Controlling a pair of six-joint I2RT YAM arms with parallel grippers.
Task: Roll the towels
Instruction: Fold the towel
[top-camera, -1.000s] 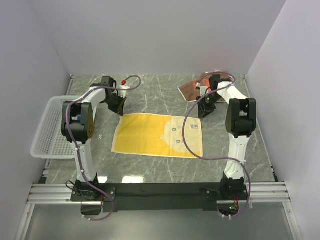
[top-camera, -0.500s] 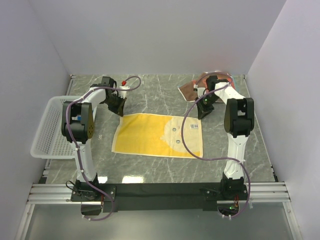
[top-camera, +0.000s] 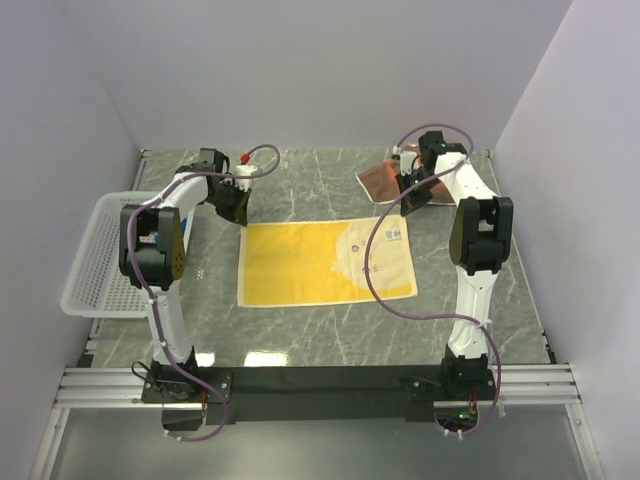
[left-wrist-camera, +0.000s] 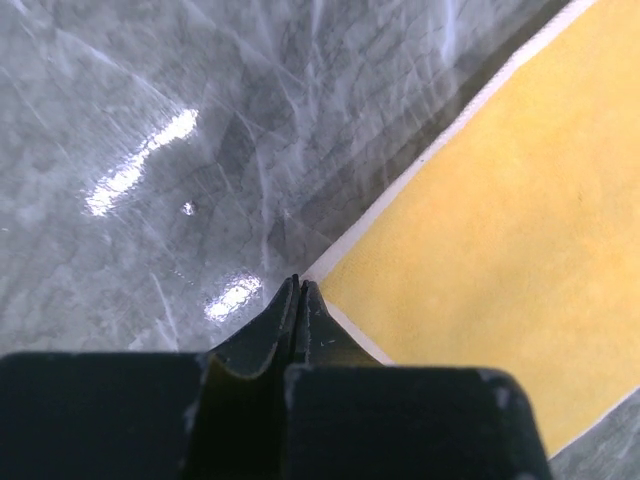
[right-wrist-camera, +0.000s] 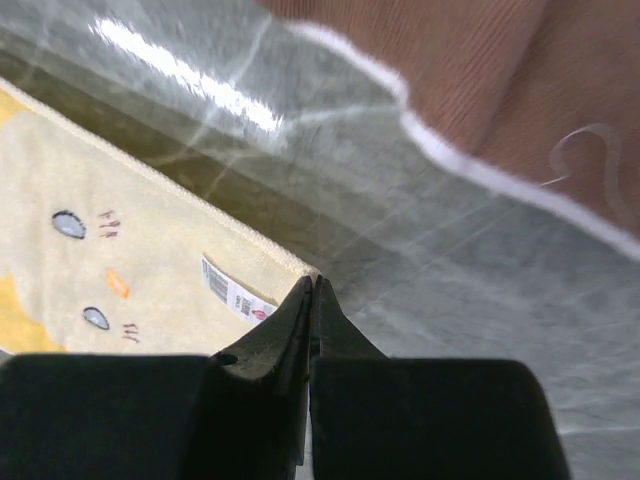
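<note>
left gripper (left-wrist-camera: 299, 284), jaws pressed together on the far-left corner of the yellow towel (top-camera: 310, 265); right gripper (right-wrist-camera: 312, 283) pinches its far-right corner, both arms stretched low across the table (top-camera: 320, 185). the right wrist view catches a sewn label (right-wrist-camera: 236, 292), print too small to read. from overhead, the towel lies spread flat, with a brown towel (top-camera: 378, 181) just beyond.

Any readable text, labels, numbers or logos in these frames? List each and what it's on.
No legible text anywhere.
Small white tag near the corner of the yellow towel: printed lines and a red mark, too small and blurred to read.
Cartoon face printed on the same towel: a drawing, no letters.
</note>
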